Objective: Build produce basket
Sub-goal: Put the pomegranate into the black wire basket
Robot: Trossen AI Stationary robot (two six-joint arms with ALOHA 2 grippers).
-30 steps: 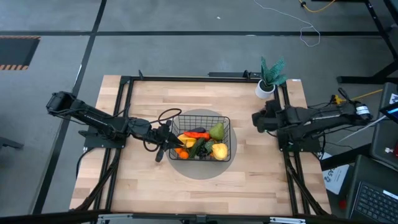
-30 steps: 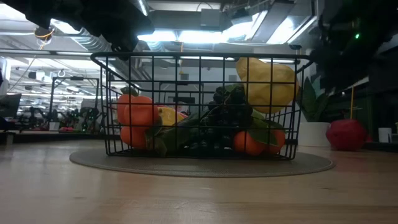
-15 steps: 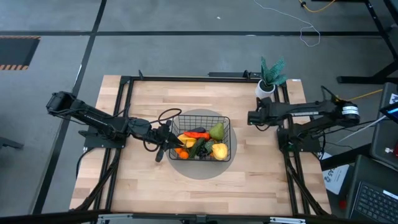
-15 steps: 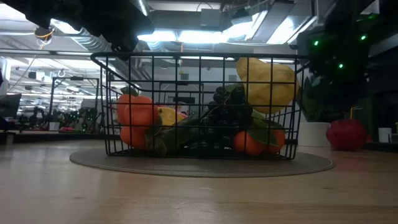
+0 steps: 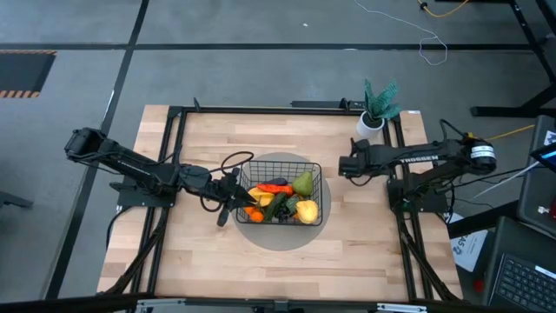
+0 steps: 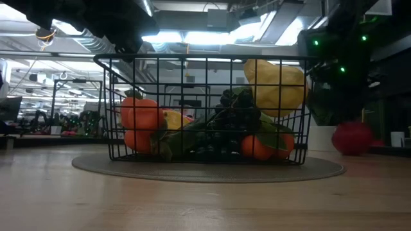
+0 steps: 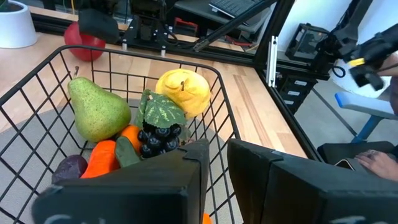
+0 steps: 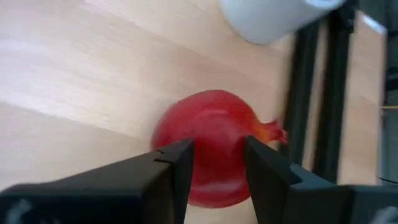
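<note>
The square black wire-mesh basket [image 5: 281, 193] is set on a round grey mat [image 5: 282, 235] at the middle of the wooden bench [image 5: 208, 252], filled with toy produce [image 5: 282, 201]. Above its left side hovers the left tool [image 5: 231, 205], nearly closed. The right tool [image 8: 216, 168] is held open, empty, over a red pomegranate [image 8: 214, 146] beside a white pot [image 8: 267, 17].

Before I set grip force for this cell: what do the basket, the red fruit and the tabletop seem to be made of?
Basket: thin dark wire in an open grid, likely coated metal.
Red fruit: smooth, evenly red skin with a small crown, probably moulded plastic or foam; which one is unclear.
Tabletop: pale planks with visible grain and seams, so wood, seemingly butcher block with a matte finish.
</note>
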